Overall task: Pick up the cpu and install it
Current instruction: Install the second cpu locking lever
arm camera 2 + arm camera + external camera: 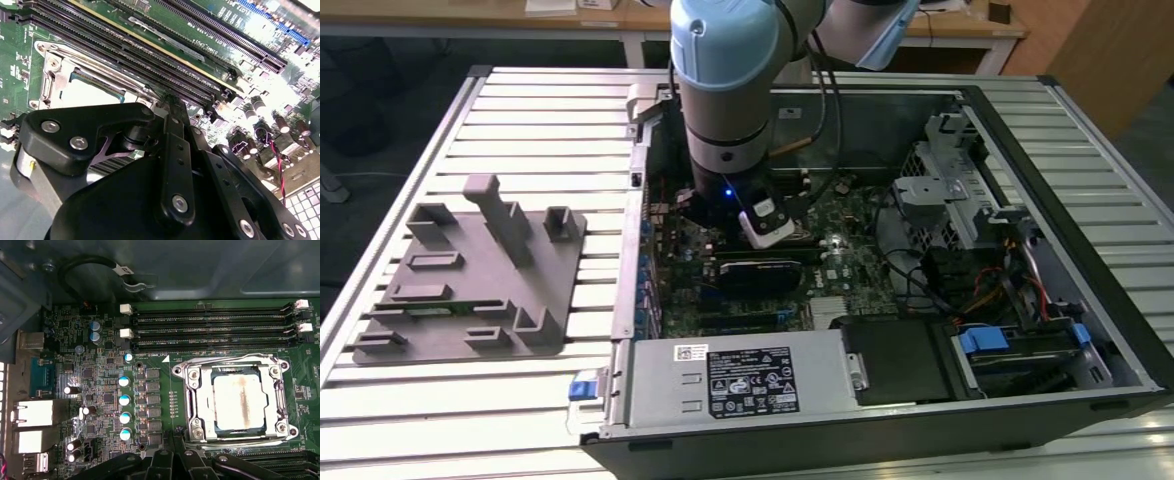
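The arm (727, 100), a pale blue-grey cylinder, reaches down into an open PC case (1014, 250) lying on a ribbed metal table (520, 130). The cpu (239, 402), a flat square chip with a silvery, smeared top, sits in the socket (197, 400) on the green motherboard (100, 375); the socket's bright metal frame surrounds it on all sides. In the second wrist view the cpu (90, 92) shows as a pale plate within the same frame, just past the gripper (170, 107). The gripper is matte black, with bolted linkage plates; its fingers are together. Long black memory slots (210, 325) with white latches run beside the socket. A row of round silver-topped capacitors (125, 400) stands near it. A grey moulded fixture (474, 275) rests on the table, well apart from the case. A white-labelled grey metal box (734, 375) fills the case's near edge.
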Robot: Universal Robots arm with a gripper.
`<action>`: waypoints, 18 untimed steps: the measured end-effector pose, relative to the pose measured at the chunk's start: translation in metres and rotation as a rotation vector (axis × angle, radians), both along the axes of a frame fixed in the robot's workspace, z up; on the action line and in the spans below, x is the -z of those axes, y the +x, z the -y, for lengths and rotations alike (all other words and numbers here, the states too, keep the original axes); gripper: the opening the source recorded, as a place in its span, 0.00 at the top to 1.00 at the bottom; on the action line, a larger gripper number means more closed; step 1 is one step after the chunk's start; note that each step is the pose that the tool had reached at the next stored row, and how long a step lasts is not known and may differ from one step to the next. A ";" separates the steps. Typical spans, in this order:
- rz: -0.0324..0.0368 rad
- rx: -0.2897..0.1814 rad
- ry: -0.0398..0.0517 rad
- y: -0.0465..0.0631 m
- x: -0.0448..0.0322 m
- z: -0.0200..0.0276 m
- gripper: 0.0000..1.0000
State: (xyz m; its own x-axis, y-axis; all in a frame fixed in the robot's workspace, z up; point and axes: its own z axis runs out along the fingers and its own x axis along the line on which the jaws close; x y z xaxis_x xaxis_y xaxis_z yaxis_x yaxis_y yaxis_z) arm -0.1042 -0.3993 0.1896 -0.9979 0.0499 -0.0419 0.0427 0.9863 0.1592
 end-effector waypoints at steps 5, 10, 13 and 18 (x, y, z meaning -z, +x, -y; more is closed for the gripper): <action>0.0001 0.000 -0.0003 0.000 -0.0008 -0.0020 0.89; -0.0001 0.000 -0.0006 0.000 -0.0010 -0.0048 0.89; -0.0002 0.000 -0.0008 0.000 -0.0010 -0.0066 0.89; 0.0000 0.000 -0.0002 0.000 -0.0009 -0.0081 0.89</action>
State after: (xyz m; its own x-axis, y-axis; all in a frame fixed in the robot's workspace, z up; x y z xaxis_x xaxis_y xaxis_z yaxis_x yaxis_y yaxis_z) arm -0.1043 -0.3912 0.1905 -0.9979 0.0499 -0.0419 0.0426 0.9864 0.1590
